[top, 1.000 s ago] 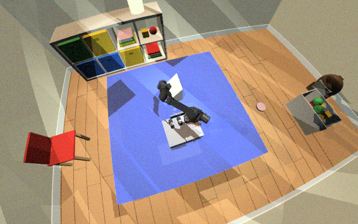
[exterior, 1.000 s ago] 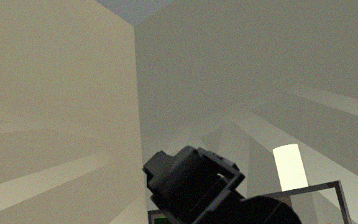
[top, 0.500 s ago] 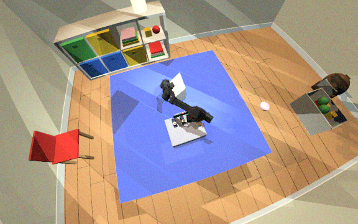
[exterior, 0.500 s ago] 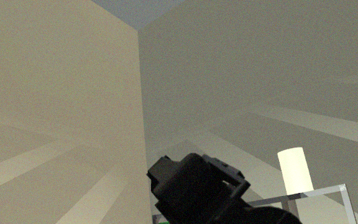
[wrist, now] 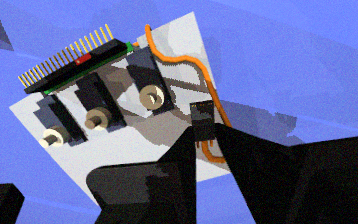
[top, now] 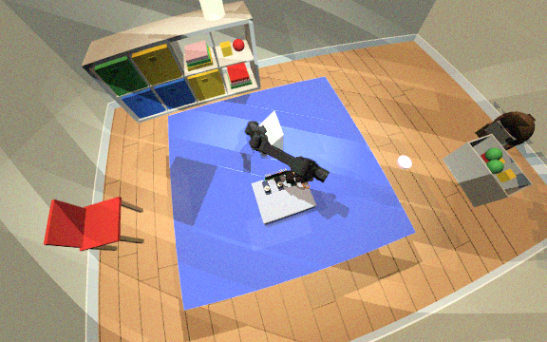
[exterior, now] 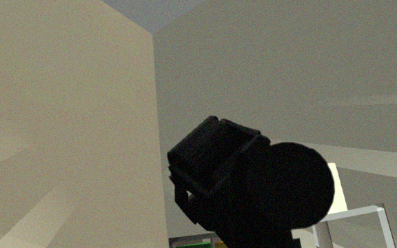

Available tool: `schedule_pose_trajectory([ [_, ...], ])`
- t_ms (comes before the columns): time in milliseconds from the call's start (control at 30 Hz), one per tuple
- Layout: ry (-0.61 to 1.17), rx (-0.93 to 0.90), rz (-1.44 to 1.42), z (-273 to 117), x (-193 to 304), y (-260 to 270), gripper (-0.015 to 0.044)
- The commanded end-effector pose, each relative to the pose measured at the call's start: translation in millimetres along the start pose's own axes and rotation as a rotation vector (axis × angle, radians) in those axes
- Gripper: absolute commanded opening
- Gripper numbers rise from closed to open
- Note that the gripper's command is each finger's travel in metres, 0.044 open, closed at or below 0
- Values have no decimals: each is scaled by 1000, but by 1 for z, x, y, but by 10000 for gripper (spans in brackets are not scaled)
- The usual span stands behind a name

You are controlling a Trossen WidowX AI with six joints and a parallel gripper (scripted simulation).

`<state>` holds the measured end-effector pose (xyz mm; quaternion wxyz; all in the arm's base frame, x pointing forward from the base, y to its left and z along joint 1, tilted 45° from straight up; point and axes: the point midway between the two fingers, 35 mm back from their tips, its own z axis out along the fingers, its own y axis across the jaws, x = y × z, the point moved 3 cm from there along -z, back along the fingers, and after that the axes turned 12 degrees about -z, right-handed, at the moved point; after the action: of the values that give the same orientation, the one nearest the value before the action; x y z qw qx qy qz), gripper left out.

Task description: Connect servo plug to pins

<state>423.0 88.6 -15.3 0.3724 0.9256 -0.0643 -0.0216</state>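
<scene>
The small black plug [wrist: 203, 120] is pinched between the fingertips of my gripper [wrist: 203, 129], its hole end pointing up in the wrist view, its wires coming out below. The orange lead [wrist: 180, 59] loops from the plug up to the servo side. The pin row [wrist: 66, 52] stands at the upper left in the wrist view, on a black strip. A red band [wrist: 83, 59] marks part of it. The plug is well apart from the pins, over the board's right part. In the top view the gripper is over the board, its fingertips hidden by the arm.
Three dark servos with round pale horns, such as the nearest one [wrist: 151, 97], stand on the white board [top: 283, 209] [wrist: 130, 150] between the plug and the pins. The board lies on a blue mat [top: 216, 266]. A white panel [top: 273, 125] stands beside the arm's base.
</scene>
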Motion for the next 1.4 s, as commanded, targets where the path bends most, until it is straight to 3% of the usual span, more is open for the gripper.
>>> schedule_pose_trajectory([
  [0, -7, 3, 49, -3, -2, 2, 0],
  [1367, -11, -5, 1414, -20, -78, 45, 0],
])
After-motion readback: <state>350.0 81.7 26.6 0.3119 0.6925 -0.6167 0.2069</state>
